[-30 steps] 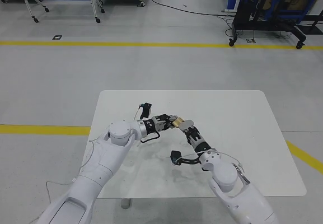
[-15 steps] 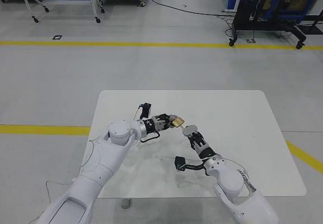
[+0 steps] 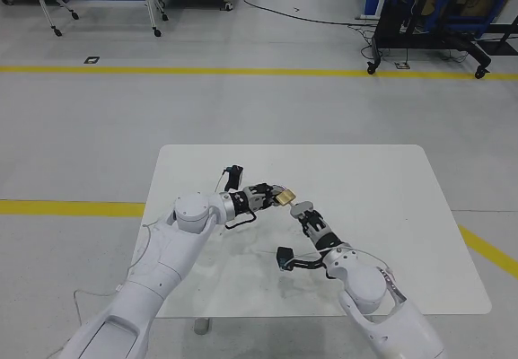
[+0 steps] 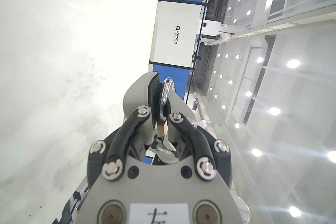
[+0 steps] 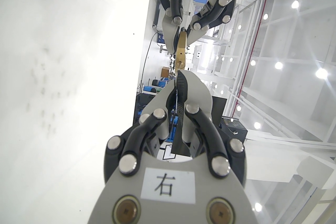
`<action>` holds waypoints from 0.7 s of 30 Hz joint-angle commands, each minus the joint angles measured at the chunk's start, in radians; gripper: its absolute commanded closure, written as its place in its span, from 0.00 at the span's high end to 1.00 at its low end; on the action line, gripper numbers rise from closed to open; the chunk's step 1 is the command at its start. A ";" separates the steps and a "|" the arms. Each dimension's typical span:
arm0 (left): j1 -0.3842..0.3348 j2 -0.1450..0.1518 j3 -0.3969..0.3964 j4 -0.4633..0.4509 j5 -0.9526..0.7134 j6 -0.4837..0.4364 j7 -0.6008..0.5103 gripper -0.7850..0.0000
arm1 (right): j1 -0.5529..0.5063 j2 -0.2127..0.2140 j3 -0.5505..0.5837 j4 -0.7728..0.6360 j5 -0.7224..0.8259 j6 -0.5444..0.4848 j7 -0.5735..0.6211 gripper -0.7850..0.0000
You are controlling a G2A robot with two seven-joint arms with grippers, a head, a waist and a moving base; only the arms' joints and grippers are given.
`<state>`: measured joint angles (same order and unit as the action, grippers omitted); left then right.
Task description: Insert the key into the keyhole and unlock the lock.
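- Top view: the left gripper [image 3: 270,195] holds the lock [image 3: 284,195] clear of the table [image 3: 375,170]. The right gripper [image 3: 302,209] is at the lock's free end, touching it or very nearly.
- Left wrist view: the left gripper's fingers [image 4: 136,99] are drawn in narrow on the lock, and a strip of its brass shows between them.
- Right wrist view: the right gripper is pinched narrow, pads together. The key is hidden between them, so I judge it held there. The tips meet the lock's end at the keyhole [image 5: 179,62], and the left gripper clamps the lock's far end.
- Step in hand, as I judge it: insertion. I cannot tell whether the blade has entered the keyhole.
- Next move: open the right gripper, bring it closer to the lock and grip the key again, with the left gripper bracing the lock. Any tilt at the keyhole would likely jam it.
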<state>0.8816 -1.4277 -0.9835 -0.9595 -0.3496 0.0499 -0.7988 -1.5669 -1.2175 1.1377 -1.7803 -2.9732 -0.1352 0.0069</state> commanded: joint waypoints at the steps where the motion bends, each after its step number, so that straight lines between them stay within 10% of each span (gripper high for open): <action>1: -0.001 0.000 0.002 -0.001 0.005 -0.002 -0.005 0.00 | 0.001 0.000 0.000 0.000 -0.001 -0.003 -0.002 0.00; 11: -0.005 0.000 0.012 0.002 0.015 -0.016 -0.041 0.00 | 0.021 -0.004 -0.008 0.002 0.012 -0.038 0.012 0.00; 12: -0.004 0.000 0.011 0.003 0.015 -0.017 -0.040 0.00 | 0.022 -0.004 -0.009 0.002 0.015 -0.039 0.012 0.12; 13: -0.004 0.000 0.010 0.003 0.012 -0.017 -0.038 0.00 | 0.022 -0.005 -0.009 0.001 0.017 -0.040 0.014 0.75; 14: -0.004 0.001 0.009 0.003 0.012 -0.017 -0.036 0.00 | 0.022 -0.005 -0.008 0.000 0.020 -0.040 0.013 1.00; 21: 0.001 0.000 -0.004 0.002 -0.006 -0.013 0.012 0.00 | 0.001 -0.002 0.015 -0.018 0.051 -0.025 0.012 1.00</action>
<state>0.8816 -1.4278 -0.9840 -0.9567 -0.3505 0.0373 -0.7980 -1.5659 -1.2198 1.1531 -1.7982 -2.9218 -0.1605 0.0187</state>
